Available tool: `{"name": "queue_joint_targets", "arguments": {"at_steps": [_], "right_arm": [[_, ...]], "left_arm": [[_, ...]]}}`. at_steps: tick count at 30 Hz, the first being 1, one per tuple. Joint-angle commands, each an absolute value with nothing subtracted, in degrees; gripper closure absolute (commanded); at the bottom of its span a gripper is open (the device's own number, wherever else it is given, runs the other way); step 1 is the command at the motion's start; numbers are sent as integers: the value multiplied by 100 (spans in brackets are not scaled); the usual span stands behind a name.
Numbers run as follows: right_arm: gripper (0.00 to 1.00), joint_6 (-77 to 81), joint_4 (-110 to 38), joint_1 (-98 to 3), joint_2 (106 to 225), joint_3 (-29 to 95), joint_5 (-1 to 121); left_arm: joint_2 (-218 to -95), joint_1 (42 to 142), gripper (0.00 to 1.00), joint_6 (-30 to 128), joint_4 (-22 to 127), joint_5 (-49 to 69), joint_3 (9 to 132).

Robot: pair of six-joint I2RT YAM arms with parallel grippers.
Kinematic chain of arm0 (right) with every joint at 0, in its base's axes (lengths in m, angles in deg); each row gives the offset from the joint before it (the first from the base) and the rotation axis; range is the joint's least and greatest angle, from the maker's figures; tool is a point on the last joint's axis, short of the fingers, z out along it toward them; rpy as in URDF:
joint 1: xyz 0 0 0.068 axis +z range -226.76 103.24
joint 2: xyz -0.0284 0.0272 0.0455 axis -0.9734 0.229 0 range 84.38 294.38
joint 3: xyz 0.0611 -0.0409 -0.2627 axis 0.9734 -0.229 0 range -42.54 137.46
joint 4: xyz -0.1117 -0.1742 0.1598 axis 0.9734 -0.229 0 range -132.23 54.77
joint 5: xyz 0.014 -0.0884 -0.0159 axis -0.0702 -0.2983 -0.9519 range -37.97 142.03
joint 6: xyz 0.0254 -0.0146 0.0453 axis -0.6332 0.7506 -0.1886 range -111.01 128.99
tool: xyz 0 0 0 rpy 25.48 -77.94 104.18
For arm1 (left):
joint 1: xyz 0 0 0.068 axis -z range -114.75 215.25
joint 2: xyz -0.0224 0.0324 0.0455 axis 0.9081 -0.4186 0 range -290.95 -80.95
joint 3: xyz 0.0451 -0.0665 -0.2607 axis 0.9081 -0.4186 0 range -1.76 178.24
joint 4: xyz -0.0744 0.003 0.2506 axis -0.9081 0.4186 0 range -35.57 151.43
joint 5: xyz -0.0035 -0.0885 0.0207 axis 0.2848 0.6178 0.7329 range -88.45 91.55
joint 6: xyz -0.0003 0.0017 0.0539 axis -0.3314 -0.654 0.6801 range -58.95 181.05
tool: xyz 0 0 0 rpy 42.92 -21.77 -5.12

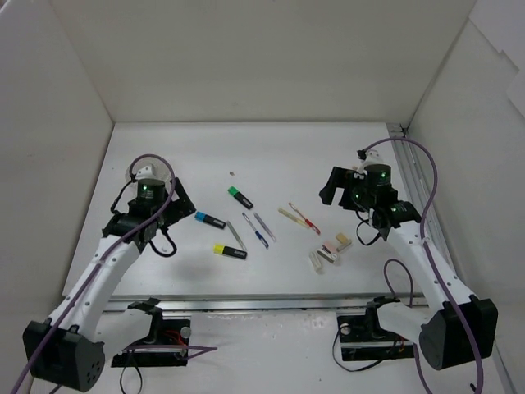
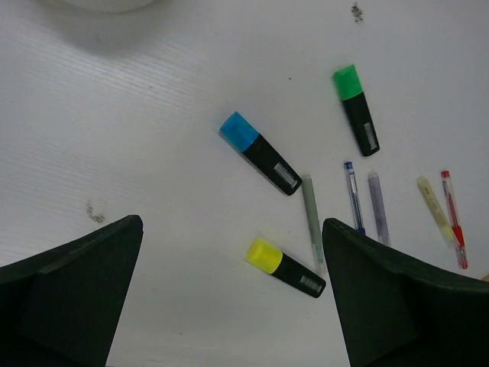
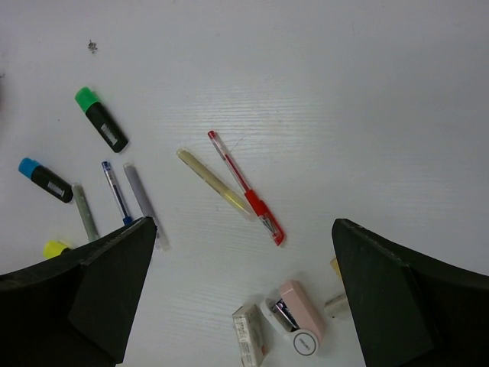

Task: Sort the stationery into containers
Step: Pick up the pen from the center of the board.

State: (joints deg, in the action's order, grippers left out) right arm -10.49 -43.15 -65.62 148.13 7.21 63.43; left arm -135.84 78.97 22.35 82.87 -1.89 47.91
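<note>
Since labels come first: each highlighter has a white barcode-style sticker on its black barrel, with print too small to read. That goes for the green highlighter [image 2: 357, 109], blue highlighter [image 2: 260, 153] and yellow highlighter [image 2: 285, 267]; I can't make out a brand on any of them. The pink block [image 3: 298, 317] has a round mark at one end, unreadable. The white block [image 3: 248, 332] just beside it has faint print, also unreadable.

Left arm: runs from its base at the near-left corner up and inward, wrist pitched so my left gripper [image 2: 233, 225] looks down at the counter [image 2: 153, 115]. Fingers [image 2: 76, 290] are spread wide with nothing between them. The yellow highlighter lies in the gap, nearer the right-hand finger in that view.

Right arm: much the same from the near-right corner, wrist pitched down. My right gripper [image 3: 244, 223] is spread wide too and holds nothing.

Task items: the white tub [image 2: 107, 4] shows only as a rim at the top edge of the left wrist view, well apart from the stationery. Everything else lies loose mid-counter. The grey pen [image 2: 313, 222], blue pen [image 2: 353, 195] and silver pen [image 2: 378, 206] lie side by side. The beige stick [image 3: 212, 182] and red pen [image 3: 244, 186] are next to each other, converging at their lower ends. The blocks sit nearest my right arm.
</note>
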Motion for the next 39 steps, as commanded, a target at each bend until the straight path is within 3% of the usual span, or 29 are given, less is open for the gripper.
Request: {"name": "queue_joint_targets", "arguments": {"at_steps": [1,10,24,39], "right_arm": [[2,-1131,-3901,-6446,14574,791,6285],[2,-1298,-3901,-6402,13826,264,5353],[2,-1377,-3910,-6428,13826,-45,4790],[2,-1430,-3918,-6437,13914,-123,4456]], "left_arm": [[-14281,7993,1,1290,8667,-749,5457],[-15818,8300,1,-55,9080,-1074,6195],[-17753,8459,1,-1190,9450,-1286,7144],[-18527,8573,18,-1586,9565,-1137,7224]]}}
